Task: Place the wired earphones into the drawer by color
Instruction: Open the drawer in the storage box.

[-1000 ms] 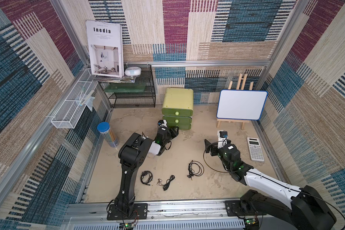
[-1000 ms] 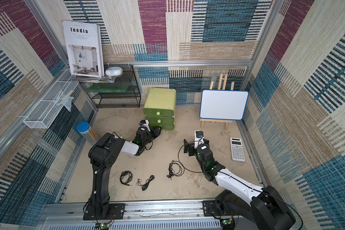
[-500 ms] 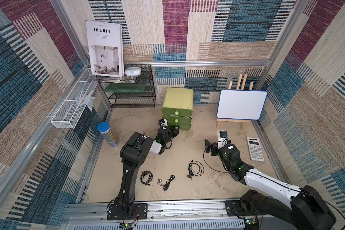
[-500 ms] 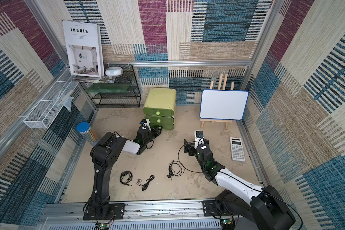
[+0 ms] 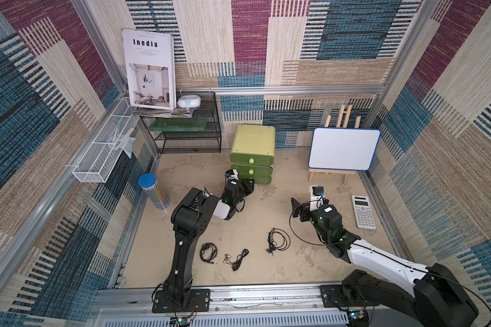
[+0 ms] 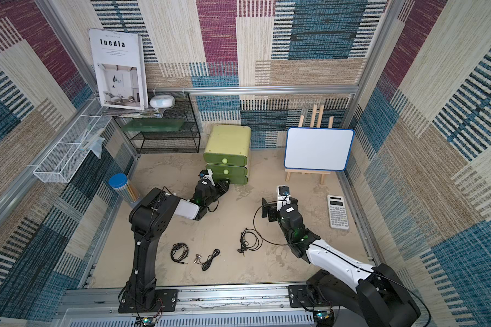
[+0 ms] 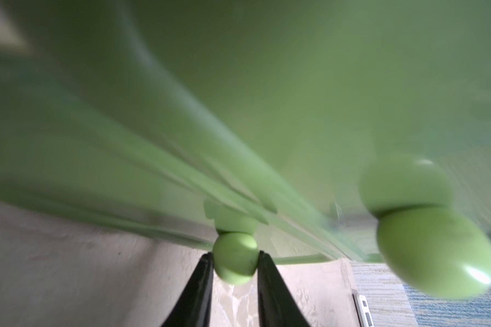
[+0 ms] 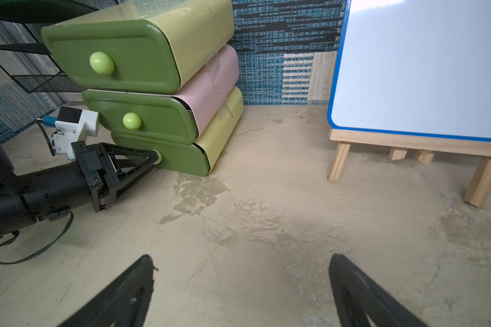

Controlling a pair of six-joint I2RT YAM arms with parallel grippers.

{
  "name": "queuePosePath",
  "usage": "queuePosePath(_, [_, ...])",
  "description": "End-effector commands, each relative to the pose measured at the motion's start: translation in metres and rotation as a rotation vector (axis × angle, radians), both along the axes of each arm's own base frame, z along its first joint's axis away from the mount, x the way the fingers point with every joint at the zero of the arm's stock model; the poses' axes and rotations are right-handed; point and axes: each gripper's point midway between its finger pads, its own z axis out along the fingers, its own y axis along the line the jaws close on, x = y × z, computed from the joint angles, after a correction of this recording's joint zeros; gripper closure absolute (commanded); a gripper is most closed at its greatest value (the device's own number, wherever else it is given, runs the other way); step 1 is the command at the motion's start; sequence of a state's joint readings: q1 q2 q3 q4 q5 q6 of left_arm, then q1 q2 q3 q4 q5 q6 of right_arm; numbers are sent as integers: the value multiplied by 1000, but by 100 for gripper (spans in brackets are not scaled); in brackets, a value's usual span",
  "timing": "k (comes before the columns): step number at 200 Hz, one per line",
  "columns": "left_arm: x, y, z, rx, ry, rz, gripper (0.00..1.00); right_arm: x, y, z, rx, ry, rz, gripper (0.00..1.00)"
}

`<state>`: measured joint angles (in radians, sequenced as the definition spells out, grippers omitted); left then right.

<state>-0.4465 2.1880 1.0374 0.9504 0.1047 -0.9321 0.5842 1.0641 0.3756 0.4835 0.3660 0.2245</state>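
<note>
Drawer unit (image 8: 142,56): smooth glossy plastic; drawer knob (image 7: 234,262) is the same, shinier. Table (image 8: 267,226): rough matt sandy coat, patchy. Whiteboard (image 8: 423,65): smooth, satin. Easel (image 8: 408,143): bare wood. Shelf (image 5: 190,145): matt black metal mesh. Walls (image 5: 250,42): coarse woven cloth.

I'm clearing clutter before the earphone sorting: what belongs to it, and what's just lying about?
In play: three earphone bundles, green drawer unit, bottom drawer knob pinched by the left gripper, open right gripper.
Lying about: calculator, whiteboard, blue-lidded tube, magazine, wire shelf.
</note>
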Motion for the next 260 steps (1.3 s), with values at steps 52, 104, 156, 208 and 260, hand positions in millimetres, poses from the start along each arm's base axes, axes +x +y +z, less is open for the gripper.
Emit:
queuePosePath(52, [-1,8,2,-31,-29,43,63,1,-1,2,3,-10,-10,0])
queuePosePath(104, [2,6,5,-44,-39,42,60,1,-1,2,3,-10,-10,0])
queuePosePath(156, [6,3,5,-62,-41,42,60,2,-2,2,2,-9,-12,0])
queuePosePath(208, [9,2,6,-65,-46,42,61,1,-2,2,1,-11,-11,0])
queuePosePath(260, [10,1,8,-71,-52,39,70,1,-2,2,0,-10,-12,0])
